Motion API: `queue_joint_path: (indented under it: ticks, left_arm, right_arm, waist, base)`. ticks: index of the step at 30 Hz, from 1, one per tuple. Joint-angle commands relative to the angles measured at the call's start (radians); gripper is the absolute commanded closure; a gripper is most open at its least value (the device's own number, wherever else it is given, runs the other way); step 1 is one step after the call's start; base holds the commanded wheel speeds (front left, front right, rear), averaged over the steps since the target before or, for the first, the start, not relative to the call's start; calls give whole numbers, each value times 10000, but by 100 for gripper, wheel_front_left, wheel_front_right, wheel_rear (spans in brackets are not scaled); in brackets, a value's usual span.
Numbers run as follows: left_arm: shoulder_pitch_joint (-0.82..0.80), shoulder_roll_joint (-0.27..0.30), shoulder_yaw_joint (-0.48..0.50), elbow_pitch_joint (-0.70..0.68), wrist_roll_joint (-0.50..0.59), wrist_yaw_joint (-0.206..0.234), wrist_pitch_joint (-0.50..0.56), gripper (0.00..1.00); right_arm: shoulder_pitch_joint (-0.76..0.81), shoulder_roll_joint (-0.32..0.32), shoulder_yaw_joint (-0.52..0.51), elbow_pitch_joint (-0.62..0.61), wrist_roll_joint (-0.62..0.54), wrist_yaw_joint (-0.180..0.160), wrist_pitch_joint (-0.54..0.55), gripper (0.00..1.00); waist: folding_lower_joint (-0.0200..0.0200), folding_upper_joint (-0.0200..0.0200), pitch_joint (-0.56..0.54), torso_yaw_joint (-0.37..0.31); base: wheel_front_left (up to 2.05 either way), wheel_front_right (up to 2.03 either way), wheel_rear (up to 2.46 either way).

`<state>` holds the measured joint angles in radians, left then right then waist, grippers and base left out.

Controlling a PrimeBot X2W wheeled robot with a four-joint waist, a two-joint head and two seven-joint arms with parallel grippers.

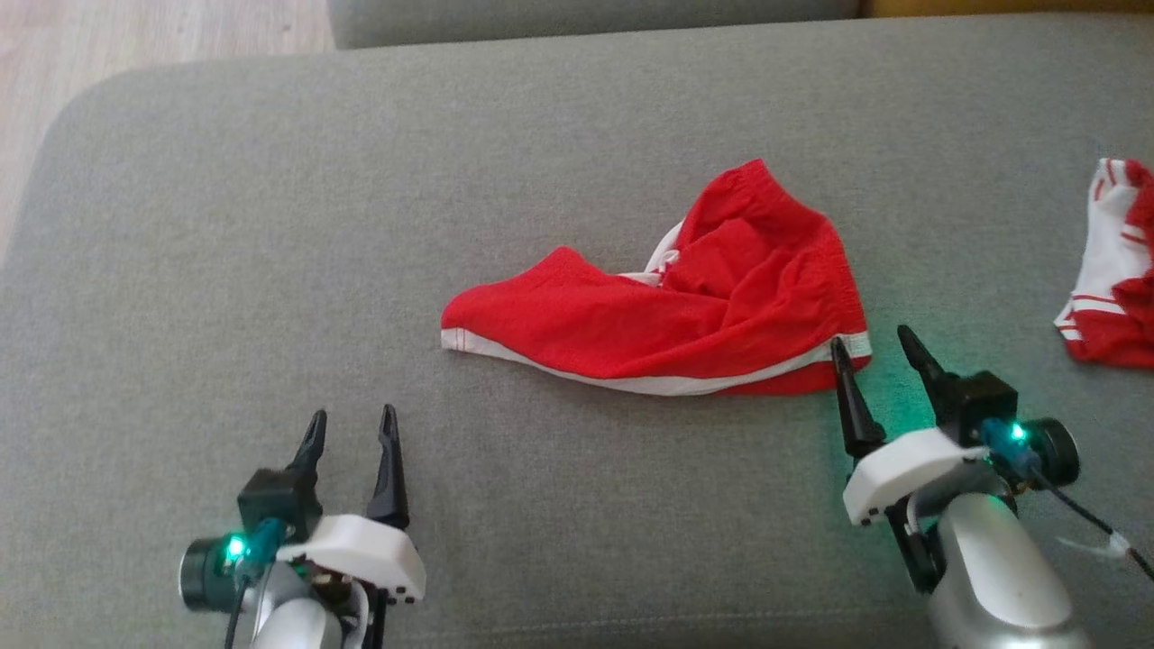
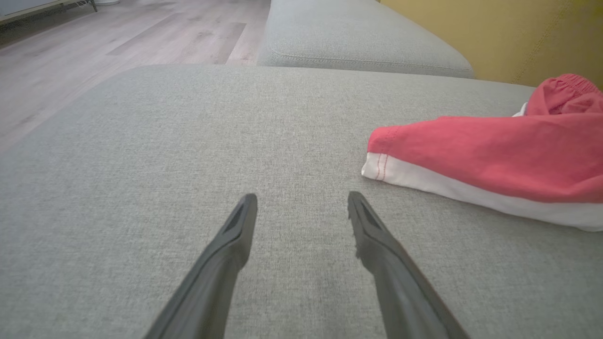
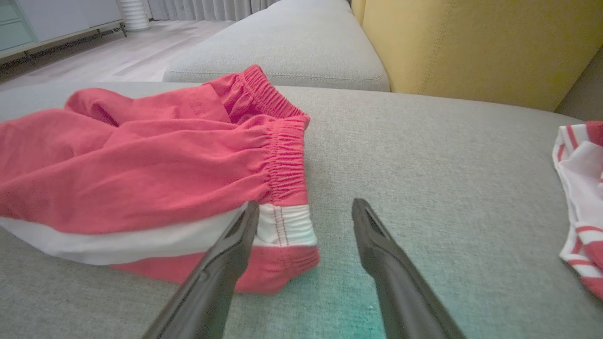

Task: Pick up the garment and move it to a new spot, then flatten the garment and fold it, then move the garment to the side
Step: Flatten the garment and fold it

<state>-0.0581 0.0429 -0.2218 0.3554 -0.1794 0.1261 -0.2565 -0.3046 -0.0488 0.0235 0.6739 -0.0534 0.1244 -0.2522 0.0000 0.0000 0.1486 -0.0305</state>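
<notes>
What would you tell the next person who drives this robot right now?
Left gripper: open and empty, over the bare sofa cushion, short of the red shorts.
Right gripper: open and empty, one finger at the shorts' near right corner. I cannot tell if it touches them.
Shorts: crumpled in the middle of the cushion, waistband bunched. Another red and white garment lies at the far right.
Done: no flattening or folding shows.
Left to do: grab the shorts, spread them flat, fold them, move them aside.
</notes>
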Motion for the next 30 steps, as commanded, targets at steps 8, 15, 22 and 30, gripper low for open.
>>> queue_joint_path:
  ticks: [8, 15, 22, 30]
  left_arm:
    - [-459, 74, 215, -334, -69, -33, -53, 0]
    - [-519, 74, 226, -312, -95, -84, -53, 0]
    - [-518, 74, 113, -296, -134, -114, -53, 0]
    - [-561, 74, 62, -279, -180, -152, -53, 0]
  right_arm:
    - [-568, -14, 208, 233, -222, 63, -95, 0]
    - [-632, -14, 306, 229, -108, 63, -95, 0]
    - [-654, -14, 93, 173, -204, 63, -95, 2]
    - [-838, -14, 433, 392, -324, 63, -95, 37]
  waist:
    - [0, 0, 229, 136]
    - [0, 0, 253, 86]
    - [0, 0, 266, 78]
    - [0, 0, 333, 131]
  base:
    - [0, 0, 0]
    - [0, 0, 0]
    - [0, 0, 0]
    - [0, 0, 0]
